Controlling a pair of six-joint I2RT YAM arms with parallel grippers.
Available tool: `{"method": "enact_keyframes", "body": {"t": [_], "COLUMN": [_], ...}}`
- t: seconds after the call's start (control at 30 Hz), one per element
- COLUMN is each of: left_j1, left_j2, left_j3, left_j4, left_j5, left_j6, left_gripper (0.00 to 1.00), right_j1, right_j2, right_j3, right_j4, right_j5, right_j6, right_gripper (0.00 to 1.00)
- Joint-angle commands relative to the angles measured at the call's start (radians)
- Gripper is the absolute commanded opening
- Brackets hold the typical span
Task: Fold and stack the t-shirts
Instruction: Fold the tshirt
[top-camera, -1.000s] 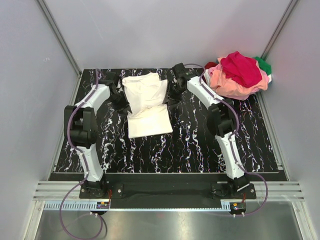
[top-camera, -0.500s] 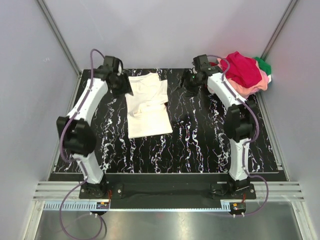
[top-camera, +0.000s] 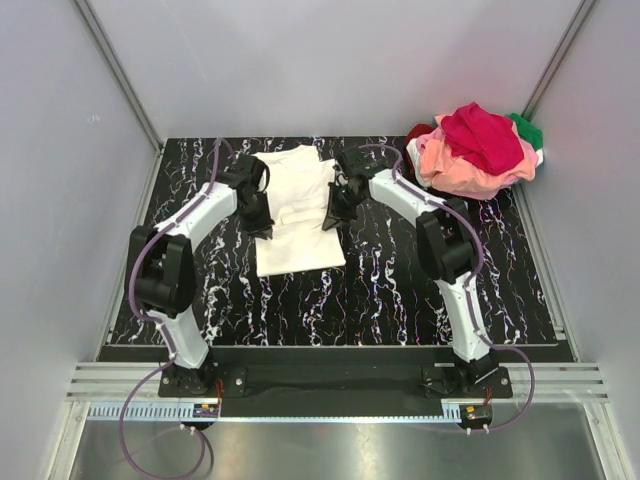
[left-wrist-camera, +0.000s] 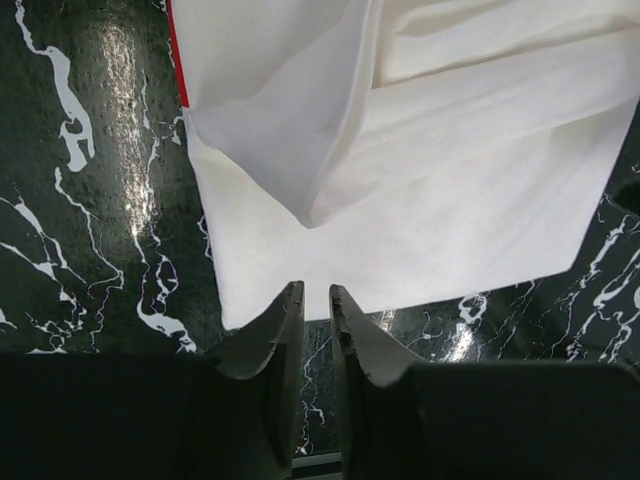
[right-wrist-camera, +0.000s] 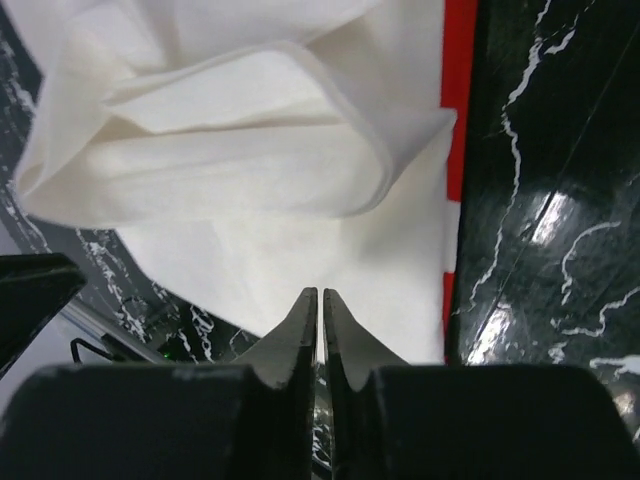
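— On the table (top-camera: 400, 285), far centre: where does the white t-shirt (top-camera: 297, 205) lie?
— Between left gripper (left-wrist-camera: 312, 292), narrowly parted, and right gripper (right-wrist-camera: 319, 296), pressed together. Long axis near-to-far; both equally close.

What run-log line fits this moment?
white t-shirt part-folded; left gripper at left edge, slightly open; right gripper at right edge, shut; other t-shirts piled far-right
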Motion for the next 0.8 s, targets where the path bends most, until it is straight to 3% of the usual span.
{"method": "enact_keyframes", "body": {"t": [0.0, 0.3, 0.4, 0.53, 0.57, 0.67, 0.7, 0.73, 0.77], "left_j1": [-0.006, 0.015, 0.057, 0.147, 0.160, 0.175, 0.174, 0.170, 0.170], "left_j2": [0.052, 0.282, 0.350, 0.473, 0.500, 0.537, 0.469, 0.415, 0.358], "left_j3": [0.029, 0.208, 0.345, 0.690, 0.754, 0.923, 0.905, 0.788, 0.714], "left_j4": [0.030, -0.021, -0.067, -0.167, -0.218, -0.297, -0.279, -0.242, -0.165], "left_j5": [-0.060, -0.120, -0.120, -0.126, -0.115, -0.138, -0.147, -0.146, -0.141], "left_j6": [-0.009, -0.001, 0.008, 0.035, 0.045, 0.069, 0.072, 0.074, 0.072], "left_gripper": [0.21, 0.20, 0.22, 0.28, 0.31, 0.51, 0.60, 0.73, 0.78], "right_j1": [-0.005, -0.015, -0.051, -0.130, -0.158, -0.173, -0.172, -0.172, -0.170], "right_j2": [0.064, 0.269, 0.353, 0.406, 0.398, 0.316, 0.236, 0.192, 0.146], "right_j3": [0.090, 0.358, 0.536, 0.687, 0.679, 0.565, 0.510, 0.376, 0.304], "right_j4": [-0.023, -0.101, -0.149, -0.149, -0.128, -0.088, -0.068, -0.042, 0.002], "right_j5": [-0.005, -0.006, -0.014, -0.012, -0.012, 0.001, 0.017, 0.021, 0.028], "right_j6": [-0.010, -0.006, 0.023, 0.104, 0.127, 0.102, 0.091, 0.083, 0.077], "right_gripper": [0.11, 0.11, 0.15, 0.21, 0.22, 0.37, 0.44, 0.62, 0.68]}}
